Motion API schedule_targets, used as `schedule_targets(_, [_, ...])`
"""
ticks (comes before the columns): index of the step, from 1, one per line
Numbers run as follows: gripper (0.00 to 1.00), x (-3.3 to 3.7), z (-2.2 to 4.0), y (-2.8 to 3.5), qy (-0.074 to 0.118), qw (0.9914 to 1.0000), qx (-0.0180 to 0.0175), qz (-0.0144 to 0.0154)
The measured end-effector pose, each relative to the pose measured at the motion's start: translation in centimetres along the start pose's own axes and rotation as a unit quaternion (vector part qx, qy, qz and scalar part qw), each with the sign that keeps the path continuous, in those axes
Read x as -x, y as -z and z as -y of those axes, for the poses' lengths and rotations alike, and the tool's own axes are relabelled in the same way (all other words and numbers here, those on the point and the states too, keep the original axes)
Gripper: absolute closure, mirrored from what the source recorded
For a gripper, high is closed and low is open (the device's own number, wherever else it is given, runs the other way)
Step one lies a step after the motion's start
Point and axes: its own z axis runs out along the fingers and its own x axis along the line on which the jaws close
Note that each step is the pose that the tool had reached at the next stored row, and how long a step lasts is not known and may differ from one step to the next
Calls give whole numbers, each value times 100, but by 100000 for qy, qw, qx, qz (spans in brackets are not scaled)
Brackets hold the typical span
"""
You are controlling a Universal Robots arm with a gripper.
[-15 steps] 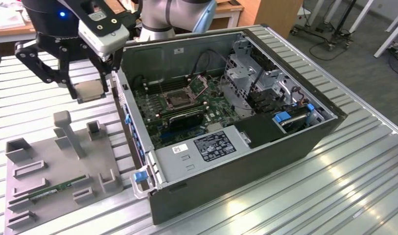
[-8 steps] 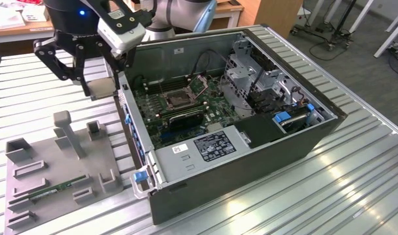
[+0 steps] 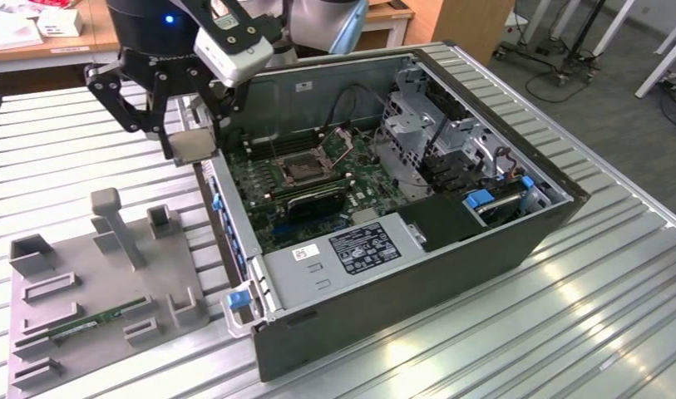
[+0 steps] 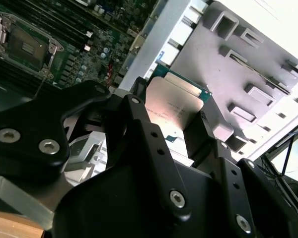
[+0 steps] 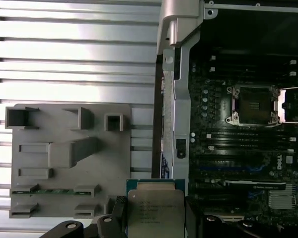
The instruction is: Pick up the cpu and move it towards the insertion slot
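Gripping the cpu (image 4: 176,106) by its edges, the end effector (image 3: 192,143) is hanging above the case wall (image 3: 229,218), short of the slot (image 3: 301,167). Risk: chip is slipping or tilting if jolted, clipping the wall.

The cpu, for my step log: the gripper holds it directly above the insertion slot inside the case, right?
Not above the slot. The exterior view shows the gripper holding the cpu outside the case wall, while the insertion slot sits apart inside.
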Motion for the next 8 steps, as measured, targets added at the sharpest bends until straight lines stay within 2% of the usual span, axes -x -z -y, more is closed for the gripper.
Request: schedule_targets(8, [45, 175, 3, 1, 1, 100000, -3, -3])
